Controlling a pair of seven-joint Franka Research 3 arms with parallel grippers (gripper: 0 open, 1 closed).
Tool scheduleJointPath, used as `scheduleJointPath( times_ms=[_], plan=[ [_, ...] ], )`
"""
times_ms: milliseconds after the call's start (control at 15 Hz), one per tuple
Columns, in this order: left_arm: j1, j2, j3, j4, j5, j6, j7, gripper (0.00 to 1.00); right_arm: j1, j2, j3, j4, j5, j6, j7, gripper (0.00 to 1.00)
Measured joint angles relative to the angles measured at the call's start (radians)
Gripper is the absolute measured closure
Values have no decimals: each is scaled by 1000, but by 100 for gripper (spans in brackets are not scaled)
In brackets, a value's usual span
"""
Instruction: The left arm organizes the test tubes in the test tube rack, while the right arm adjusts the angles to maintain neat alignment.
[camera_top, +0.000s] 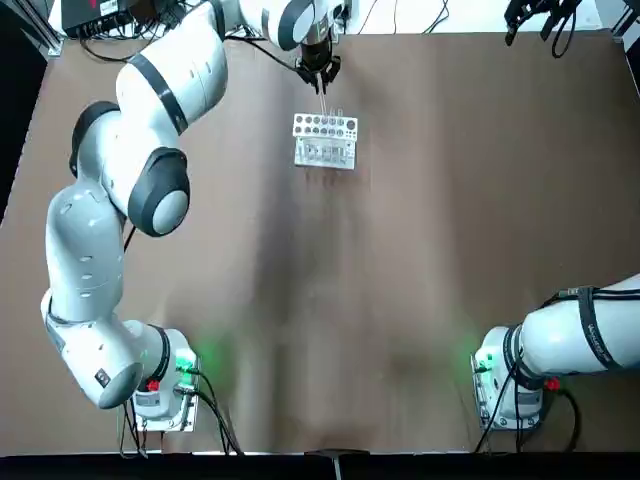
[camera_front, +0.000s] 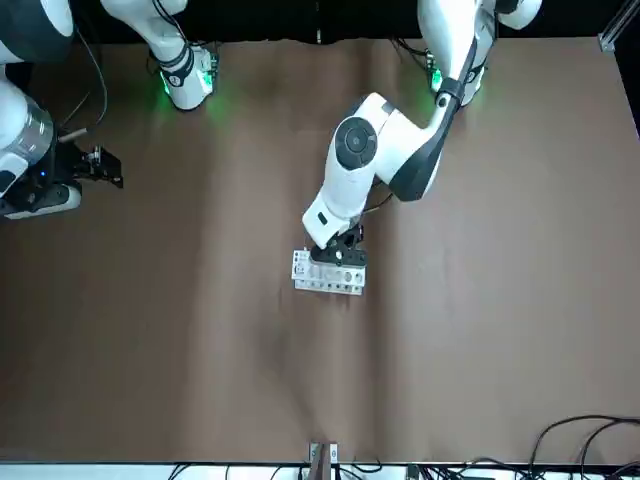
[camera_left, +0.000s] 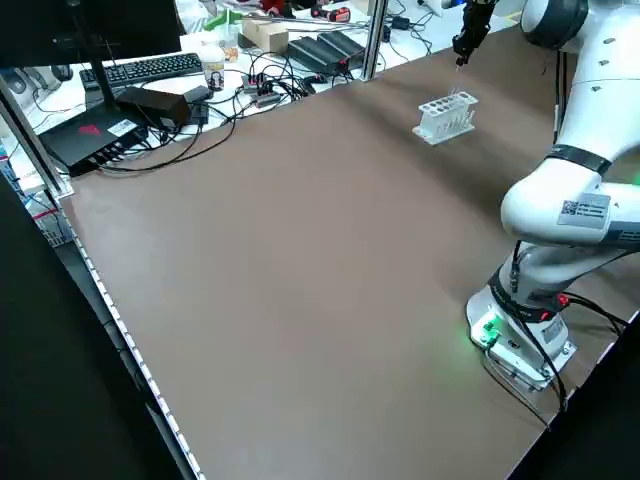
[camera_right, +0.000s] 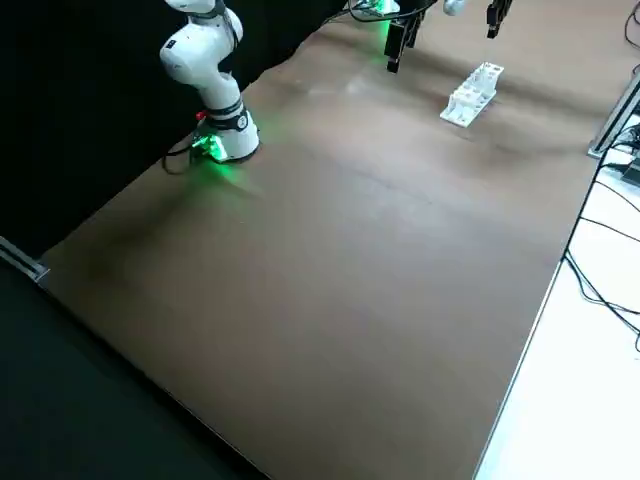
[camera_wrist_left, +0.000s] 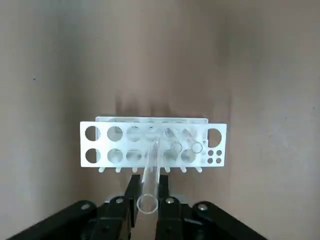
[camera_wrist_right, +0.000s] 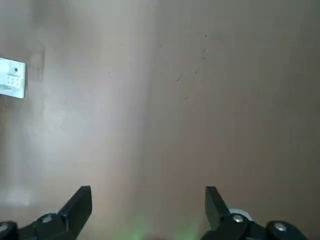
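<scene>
The white test tube rack (camera_top: 325, 140) stands on the brown table, toward the far side. My left gripper (camera_top: 320, 72) hangs just behind and above it, shut on a clear test tube (camera_wrist_left: 150, 175) that points down at the rack's (camera_wrist_left: 100, 145) middle holes. I cannot tell whether its tip is inside a hole. Two or three other test tubes (camera_wrist_left: 192, 147) stand in the rack near one end. In the front view my left gripper (camera_front: 345, 240) sits right over the rack (camera_front: 329, 272). My right gripper (camera_wrist_right: 147, 205) is open and empty, held high at the robot's right, far from the rack (camera_wrist_right: 12, 85).
Both arm bases (camera_top: 165, 385) (camera_top: 505, 380) glow green at the near table edge. Beyond the table's far edge lie cables, a keyboard and boxes (camera_left: 200, 70). The brown tabletop (camera_top: 400, 280) stretches between the rack and the bases.
</scene>
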Motion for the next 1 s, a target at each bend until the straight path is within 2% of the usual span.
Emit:
scheduleJointPath(
  times_ms=[1000],
  plan=[
    [4,17,4,0,0,6,-1,79,0,0,0,0,0,0,0,0]
  ],
)
